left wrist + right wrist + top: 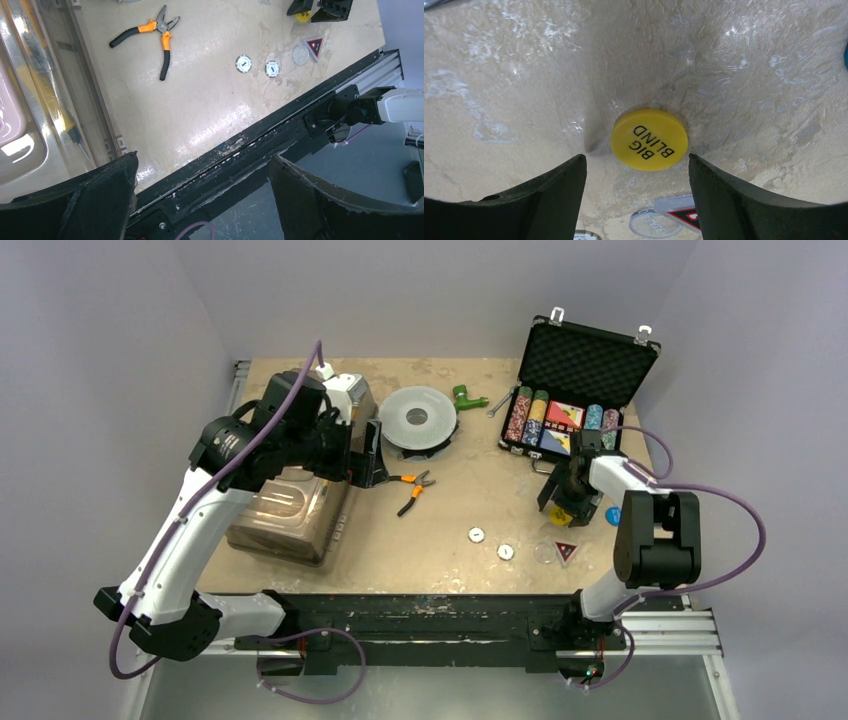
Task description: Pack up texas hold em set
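Right jaws: apart, straddling the Big Blind button [649, 139], 6 o'clock of the briefcase [588, 360], apparently for pickup.
Left jaws: wide apart, empty.

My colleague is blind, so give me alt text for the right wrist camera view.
A yellow round button printed BIG BLIND lies flat on the beige table, ahead of the right gripper, whose two black fingers stand apart on either side. A clear disc and a red triangular button peek in at the bottom edge.
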### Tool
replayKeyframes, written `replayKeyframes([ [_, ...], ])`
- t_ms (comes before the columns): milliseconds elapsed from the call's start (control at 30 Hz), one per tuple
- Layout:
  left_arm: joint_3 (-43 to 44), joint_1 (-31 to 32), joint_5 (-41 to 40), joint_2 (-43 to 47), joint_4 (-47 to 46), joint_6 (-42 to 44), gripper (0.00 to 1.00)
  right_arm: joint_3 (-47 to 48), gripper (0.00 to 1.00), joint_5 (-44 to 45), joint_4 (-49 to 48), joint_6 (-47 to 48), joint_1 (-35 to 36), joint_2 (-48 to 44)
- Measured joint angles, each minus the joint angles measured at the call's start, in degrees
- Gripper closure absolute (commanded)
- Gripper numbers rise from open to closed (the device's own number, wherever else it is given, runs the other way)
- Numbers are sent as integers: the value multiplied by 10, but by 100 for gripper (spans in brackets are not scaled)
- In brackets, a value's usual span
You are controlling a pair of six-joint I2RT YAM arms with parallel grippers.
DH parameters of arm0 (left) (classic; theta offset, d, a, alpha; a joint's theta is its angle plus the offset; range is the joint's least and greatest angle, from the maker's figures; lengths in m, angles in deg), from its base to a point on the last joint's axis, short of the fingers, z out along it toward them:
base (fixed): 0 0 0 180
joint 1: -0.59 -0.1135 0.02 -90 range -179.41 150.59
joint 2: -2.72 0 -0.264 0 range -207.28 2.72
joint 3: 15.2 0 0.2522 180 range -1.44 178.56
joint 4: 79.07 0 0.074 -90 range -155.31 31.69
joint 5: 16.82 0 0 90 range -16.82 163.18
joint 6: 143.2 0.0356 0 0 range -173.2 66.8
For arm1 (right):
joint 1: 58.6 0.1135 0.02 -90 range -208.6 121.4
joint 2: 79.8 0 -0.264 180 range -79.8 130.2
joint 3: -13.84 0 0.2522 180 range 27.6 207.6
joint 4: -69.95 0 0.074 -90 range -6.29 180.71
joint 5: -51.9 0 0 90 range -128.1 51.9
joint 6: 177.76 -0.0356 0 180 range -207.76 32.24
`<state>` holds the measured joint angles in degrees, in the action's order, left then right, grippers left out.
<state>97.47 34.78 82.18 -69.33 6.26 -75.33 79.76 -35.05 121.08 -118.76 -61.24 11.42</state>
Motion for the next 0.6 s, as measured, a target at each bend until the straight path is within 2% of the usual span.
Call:
replayKeyframes([
  [200,0,0,0,2,2,0,0,-2,29,3,-11,-1,0,3],
  [600,2,0,0,2,6,0,0,-2,40,17,-10,-1,0,7],
])
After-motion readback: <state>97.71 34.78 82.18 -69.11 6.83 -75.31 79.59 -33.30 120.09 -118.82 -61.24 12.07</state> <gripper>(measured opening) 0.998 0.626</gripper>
